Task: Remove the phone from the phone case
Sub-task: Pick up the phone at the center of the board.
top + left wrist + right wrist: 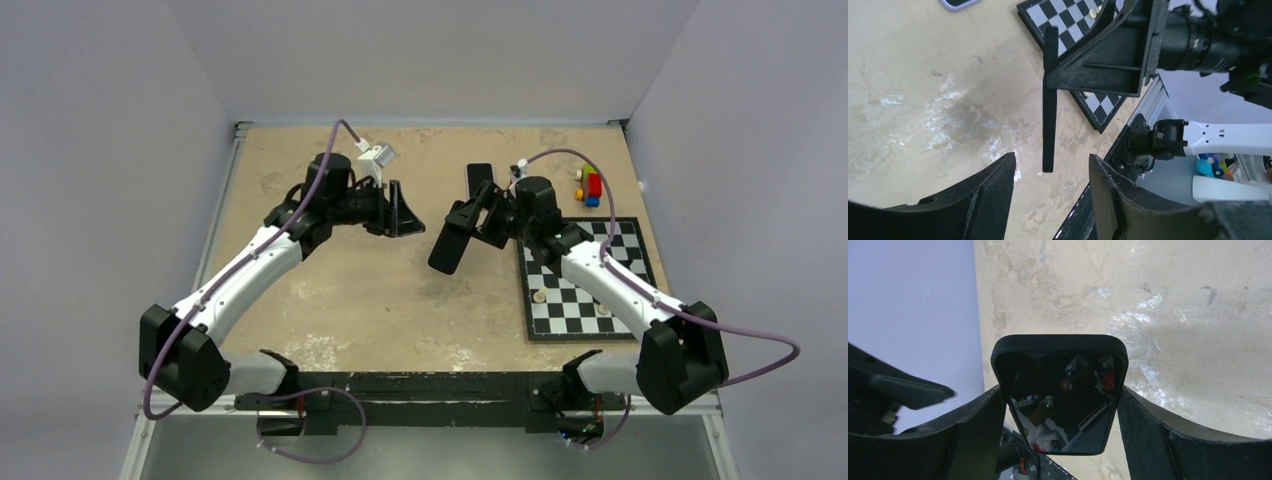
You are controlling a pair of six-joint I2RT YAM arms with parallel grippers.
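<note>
Over the tan table (330, 290), a cased phone held aloft
Chessboard (585, 280) lower right; right gripper (1060, 390) grasps the black phone case (1058, 342), phone (1060, 410) inside, tilted, mid-frame; left gripper (1051, 159) released, fingers (993, 185) parted, touching nothing.

Even bright light, soft shadows, glare

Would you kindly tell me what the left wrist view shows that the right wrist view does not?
Only the left wrist view: the chessboard, and the phone seen edge-on as a thin black bar. Only the right wrist view: the phone's glossy screen face-on, framed by its case. Both: the phone clamped in the right pincer above the table.
</note>
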